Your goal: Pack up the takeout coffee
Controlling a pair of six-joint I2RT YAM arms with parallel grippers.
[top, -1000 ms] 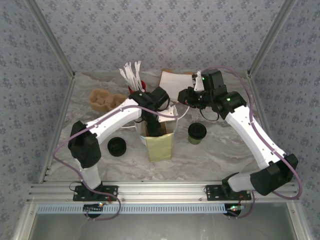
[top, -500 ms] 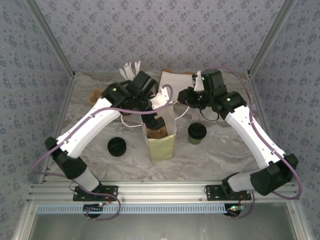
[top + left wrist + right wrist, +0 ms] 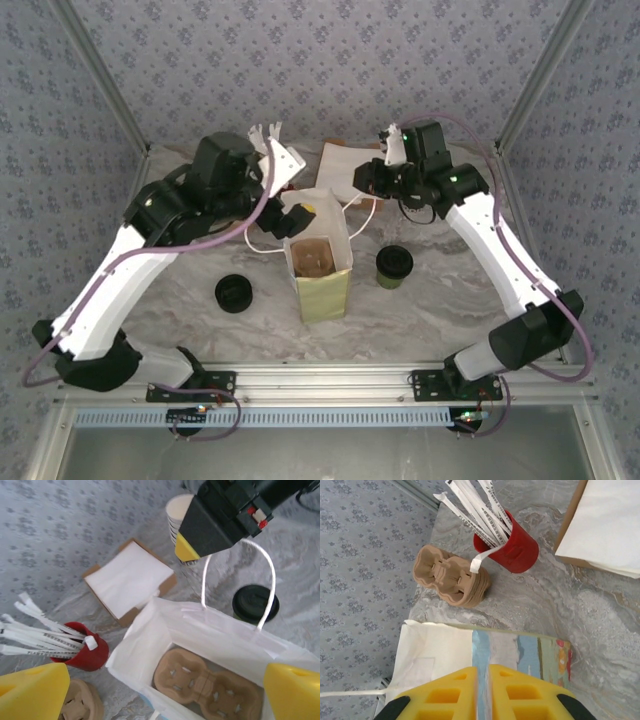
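Note:
The takeout coffee (image 3: 394, 265), a dark green cup with a black lid, stands on the table right of the paper bag (image 3: 320, 268); from the left wrist it shows as the coffee (image 3: 256, 602) beyond the bag (image 3: 150, 630). A brown cup carrier (image 3: 207, 685) lies at the bag's bottom. My left gripper (image 3: 292, 190) hovers open above the bag's back left, its gripper (image 3: 167, 685) empty. My right gripper (image 3: 368, 182) is nearly shut on nothing near the bag's white handle (image 3: 270, 580) behind the bag, and its yellow fingers (image 3: 520, 695) are close together above the bag wall (image 3: 435, 655).
A loose black lid (image 3: 234, 293) lies left of the bag. At the back stand a red cup of white stirrers (image 3: 512, 550), a stack of carriers (image 3: 452, 577), a napkin box (image 3: 345, 165) and a stack of unlidded cups (image 3: 176, 517). Patterned walls enclose the table.
My left arm has lifted out of the bag and swung back to the left, leaving the carrier inside. My right gripper has shifted slightly back, still holding nothing.

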